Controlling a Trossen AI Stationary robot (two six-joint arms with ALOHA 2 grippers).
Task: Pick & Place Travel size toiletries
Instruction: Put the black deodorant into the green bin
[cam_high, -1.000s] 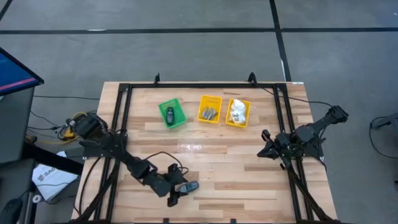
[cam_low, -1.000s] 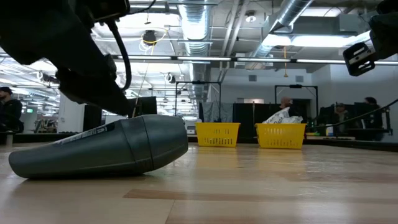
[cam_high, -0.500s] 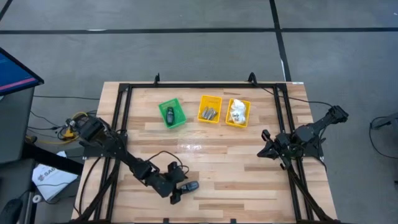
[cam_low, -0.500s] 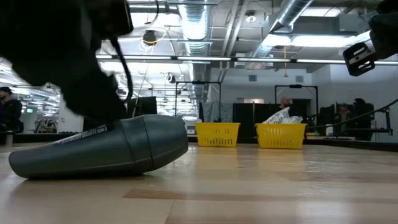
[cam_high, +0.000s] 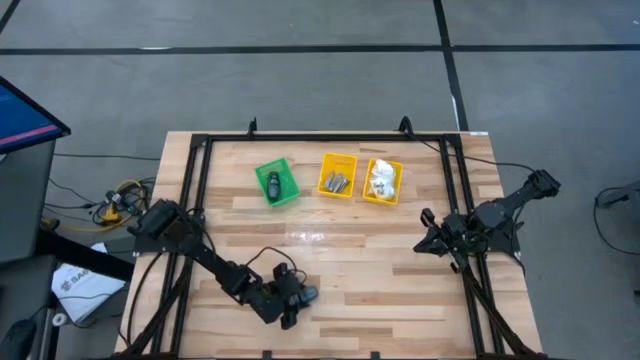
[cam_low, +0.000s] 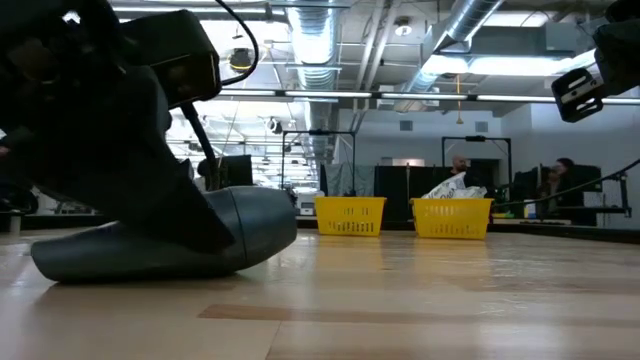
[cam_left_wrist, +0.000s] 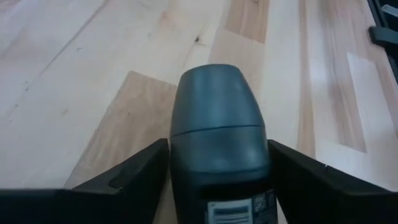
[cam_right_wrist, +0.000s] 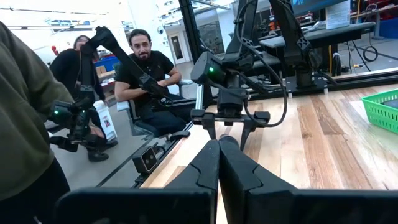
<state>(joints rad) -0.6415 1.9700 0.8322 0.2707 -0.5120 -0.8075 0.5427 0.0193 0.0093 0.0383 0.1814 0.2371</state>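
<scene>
A dark grey oval gadget (cam_high: 303, 294) lies on its side on the wooden table near the front edge; it also shows in the low view (cam_low: 255, 225) and the left wrist view (cam_left_wrist: 217, 118). My left gripper (cam_high: 289, 301) (cam_left_wrist: 217, 152) is over its rear end, one finger on each side. A second dark gadget (cam_high: 272, 184) lies in the green bin (cam_high: 288, 196). Silver pieces (cam_high: 337, 182) and white packets (cam_high: 381, 180) lie in two yellow bins. My right gripper (cam_high: 424, 241) (cam_right_wrist: 219, 146) waits shut and empty at the table's right. My left gripper pinches the gadget's two long sides (cam_left_wrist: 177, 155) between its two fingers, at the labelled rear half. The fingers come slanting down from the table's left and lie along the gadget. The rounded cap end (cam_left_wrist: 214, 93) sticks out past the fingertips. The gadget lies on the table.
The green bin and the two yellow bins (cam_high: 325, 176) (cam_high: 396, 184) stand in a row at the table's far side; the yellow ones show in the low view (cam_low: 350, 215) (cam_low: 450, 217). A black frame (cam_high: 195, 200) runs along the table's edges. People sit beyond the table.
My left gripper has gone down over the dark gadget, so its fingers now stand on both sides of it. The gadget has shifted slightly on the table.
</scene>
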